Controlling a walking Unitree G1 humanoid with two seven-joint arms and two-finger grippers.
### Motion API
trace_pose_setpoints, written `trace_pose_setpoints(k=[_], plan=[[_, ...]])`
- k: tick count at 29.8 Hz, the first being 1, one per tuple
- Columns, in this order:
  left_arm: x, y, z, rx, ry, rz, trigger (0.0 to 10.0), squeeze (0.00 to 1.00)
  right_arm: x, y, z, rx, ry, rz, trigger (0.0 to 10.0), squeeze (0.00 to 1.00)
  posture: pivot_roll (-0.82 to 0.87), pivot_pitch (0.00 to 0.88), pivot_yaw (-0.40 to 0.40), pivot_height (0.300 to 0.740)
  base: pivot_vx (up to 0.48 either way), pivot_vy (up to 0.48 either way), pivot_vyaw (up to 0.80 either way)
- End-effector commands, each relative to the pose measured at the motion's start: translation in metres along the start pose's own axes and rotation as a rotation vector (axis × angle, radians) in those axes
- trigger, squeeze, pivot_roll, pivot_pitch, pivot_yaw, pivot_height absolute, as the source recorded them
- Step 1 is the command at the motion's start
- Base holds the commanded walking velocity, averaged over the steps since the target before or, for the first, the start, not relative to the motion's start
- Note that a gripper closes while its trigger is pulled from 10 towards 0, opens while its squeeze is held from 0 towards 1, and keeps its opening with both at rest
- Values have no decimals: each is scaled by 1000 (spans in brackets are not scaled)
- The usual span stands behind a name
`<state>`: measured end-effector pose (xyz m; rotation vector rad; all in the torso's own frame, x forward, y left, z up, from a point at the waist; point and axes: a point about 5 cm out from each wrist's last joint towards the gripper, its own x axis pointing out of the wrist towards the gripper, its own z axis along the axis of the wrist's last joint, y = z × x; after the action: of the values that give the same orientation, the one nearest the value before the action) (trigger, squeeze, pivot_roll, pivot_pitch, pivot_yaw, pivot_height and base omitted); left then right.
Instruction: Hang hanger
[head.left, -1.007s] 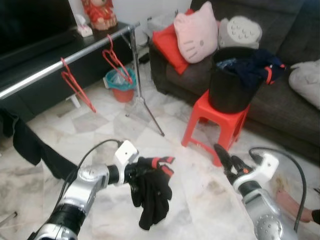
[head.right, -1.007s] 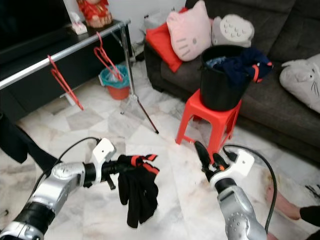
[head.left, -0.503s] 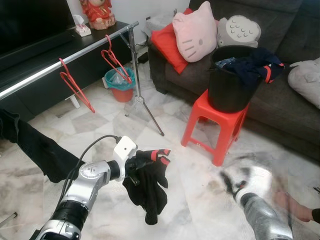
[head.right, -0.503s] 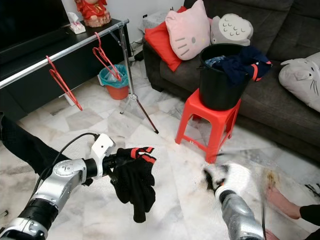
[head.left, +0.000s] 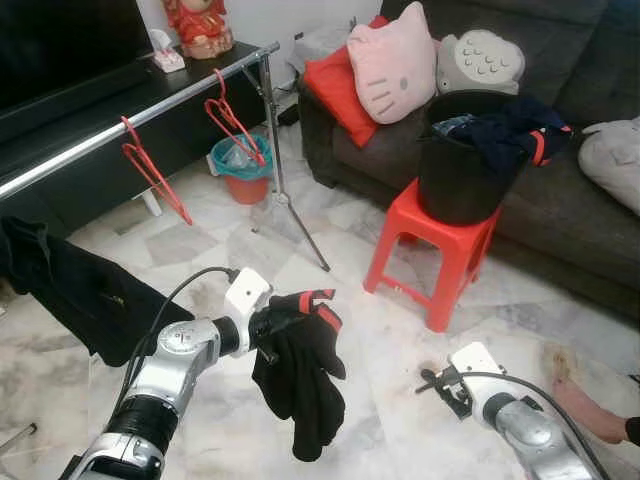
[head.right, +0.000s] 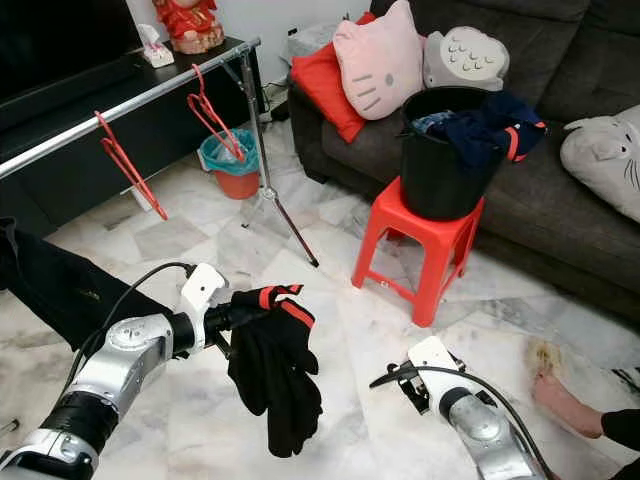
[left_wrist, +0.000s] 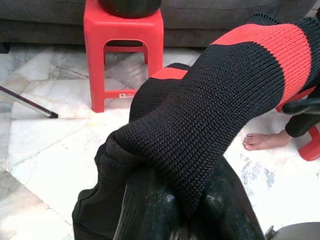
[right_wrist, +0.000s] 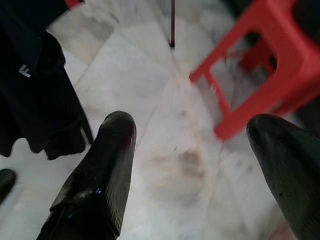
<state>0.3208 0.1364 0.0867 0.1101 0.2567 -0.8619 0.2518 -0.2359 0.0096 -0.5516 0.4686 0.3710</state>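
1. Garment (head.left: 300, 375), black knit with red stripes, hangs limp from left end effector (head.left: 268, 330), which is clamped on its top, near left.
2. Right end effector (right_wrist: 200, 160) low at near right, fingers apart, empty.
3. Red hangers (head.left: 150, 170) on far-left rail (head.left: 90, 142).
4. Knit looks soft, light, floppy; a hanger possibly sits inside. Best hold: the top fold.

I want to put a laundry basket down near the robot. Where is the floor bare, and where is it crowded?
Bare marble floor lies between the red stool, the rail's tripod leg and the two claws. A smaller patch sits under the two red hangers. Crowded: the black bucket fills the stool top, cushions cover the sofa, a person's foot lies at the robot's right.
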Motion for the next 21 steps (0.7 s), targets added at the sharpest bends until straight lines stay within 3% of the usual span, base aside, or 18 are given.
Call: trace_pose_setpoints(k=[1,7,12,13,16,18,21], plan=[[0,4,6,23,-22,11,10000,0,-1,-2,4,-49,-51,20,10000,0,-37,30,69,740,0,0,0],[2,2,4,23,-31,29,10000,0,-1,-11,17,-86,-145,-4,10000,0,-37,19,74,740,0,0,0],[-8,12,-3,-47,-130,207,10000,0,2,-16,35,142,-284,-115,10000,0,-41,13,80,740,0,0,0],[-8,12,-3,-47,-130,207,10000,0,2,-16,35,142,-284,-115,10000,0,-41,13,80,740,0,0,0],[-16,12,-20,-61,-103,266,10000,0,6,-5,34,202,-284,-109,10000,0,-36,13,79,740,0,0,0],[-20,7,-43,-80,-25,273,10000,0,10,16,29,223,-258,-52,10000,0,-24,23,76,740,0,0,0],[-22,5,-51,-89,-6,287,10000,0,11,24,24,228,-233,-35,10000,0,-26,29,74,740,0,0,0]])
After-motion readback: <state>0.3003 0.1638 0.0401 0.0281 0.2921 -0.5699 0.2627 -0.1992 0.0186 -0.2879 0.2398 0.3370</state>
